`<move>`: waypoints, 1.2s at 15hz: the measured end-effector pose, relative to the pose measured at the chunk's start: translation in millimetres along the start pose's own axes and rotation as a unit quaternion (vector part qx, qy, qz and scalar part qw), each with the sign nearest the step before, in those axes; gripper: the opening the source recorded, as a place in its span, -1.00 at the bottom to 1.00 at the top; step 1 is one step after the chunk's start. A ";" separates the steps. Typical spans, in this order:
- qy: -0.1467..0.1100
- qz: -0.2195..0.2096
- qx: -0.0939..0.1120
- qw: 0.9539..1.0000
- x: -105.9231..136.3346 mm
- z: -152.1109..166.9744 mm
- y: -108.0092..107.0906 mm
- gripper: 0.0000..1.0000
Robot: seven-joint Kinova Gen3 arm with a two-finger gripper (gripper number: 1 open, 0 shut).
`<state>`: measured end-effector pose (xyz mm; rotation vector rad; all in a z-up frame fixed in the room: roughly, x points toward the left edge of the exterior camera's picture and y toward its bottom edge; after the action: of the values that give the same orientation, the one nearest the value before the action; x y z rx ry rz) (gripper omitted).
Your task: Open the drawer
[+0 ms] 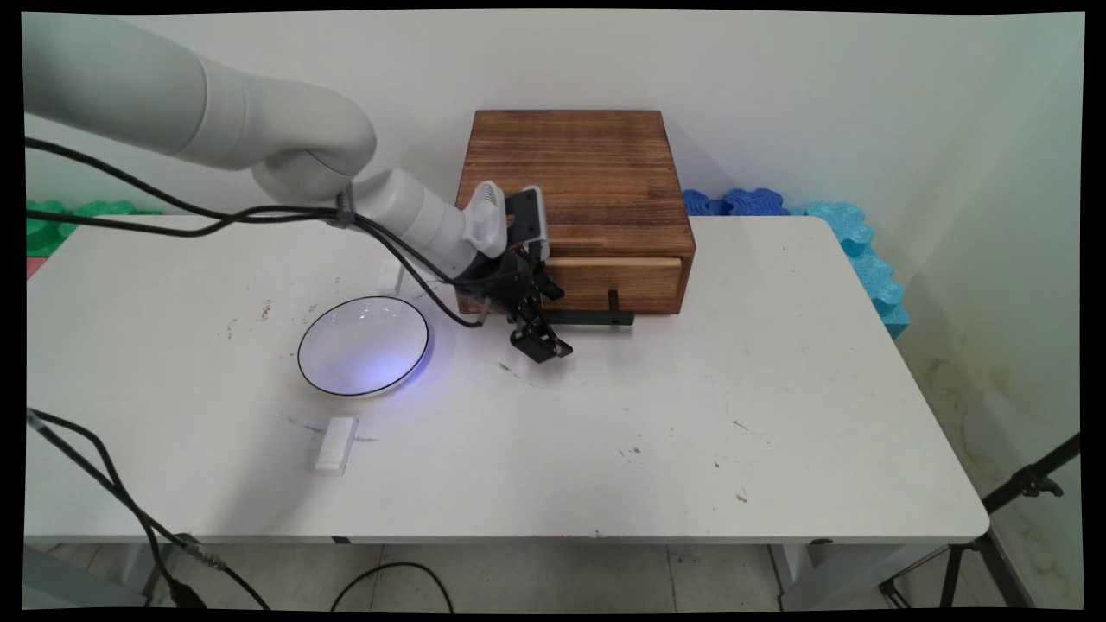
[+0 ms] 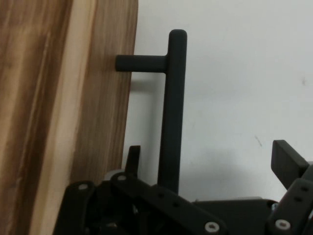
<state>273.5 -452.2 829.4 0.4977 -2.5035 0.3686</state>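
Gripper (image 1: pixel 543 333) fingers spread around black drawer handle (image 2: pixel 172 112) | wooden drawer box (image 1: pixel 575 186) behind | white bowl (image 1: pixel 363 345) left

This looks like a robotics lab or test room. A white robot arm (image 1: pixel 259 130) trailing black cables (image 1: pixel 173 207) works at a scuffed white table (image 1: pixel 605 449) set against a bare white wall (image 1: pixel 778 86). Blue (image 1: pixel 855 250) and green (image 1: pixel 60 220) foam mats lean behind the table, a tripod (image 1: pixel 1020 501) stands at the right, and more cables lie on the tiled floor (image 1: pixel 562 579).
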 end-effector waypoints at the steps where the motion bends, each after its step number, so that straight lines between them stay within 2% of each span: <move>1: -0.001 0.000 0.001 1.000 1.2 3.6 2.5 1.00; 18: -0.021 -0.001 0.014 1.000 2.8 33.8 20.6 1.00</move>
<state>246.8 -446.7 800.6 0.5236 -2.5408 0.3977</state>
